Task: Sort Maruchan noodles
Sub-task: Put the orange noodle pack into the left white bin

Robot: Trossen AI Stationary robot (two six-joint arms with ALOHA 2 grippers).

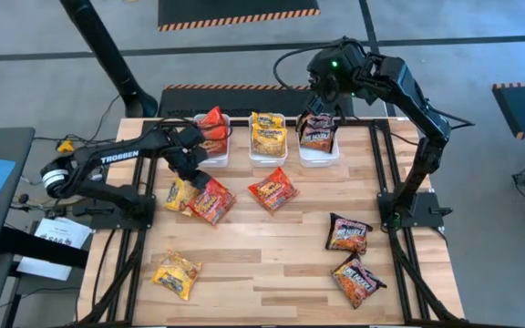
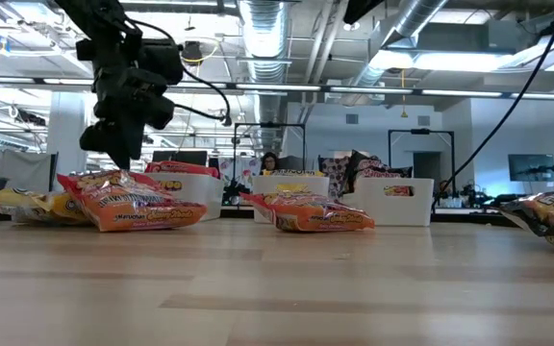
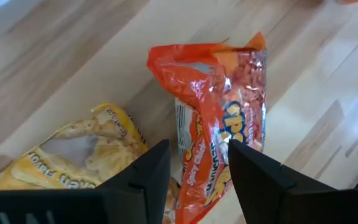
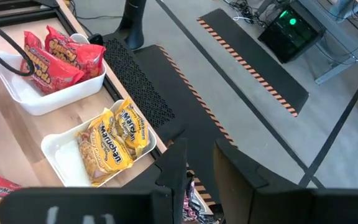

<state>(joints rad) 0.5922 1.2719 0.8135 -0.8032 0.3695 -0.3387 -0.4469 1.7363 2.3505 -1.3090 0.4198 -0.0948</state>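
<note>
Left tool point(image 1: 192, 170) low over red packet point(image 1: 211, 201) on surface point(image 1: 272, 264), fingers parted, gripping nothing; right tool point(image 1: 322, 117) above dark packet in right tub point(image 1: 318, 153), grip indiscernible

Bright overhead ceiling lights point(image 2: 421, 60) are illuminating the table point(image 1: 272, 264) evenly, casting only soft shadows. Glare is glinting off the red packet point(image 3: 229, 118) toward 1 o'clock. In the low view, the nearest tabletop is blurring.
</note>
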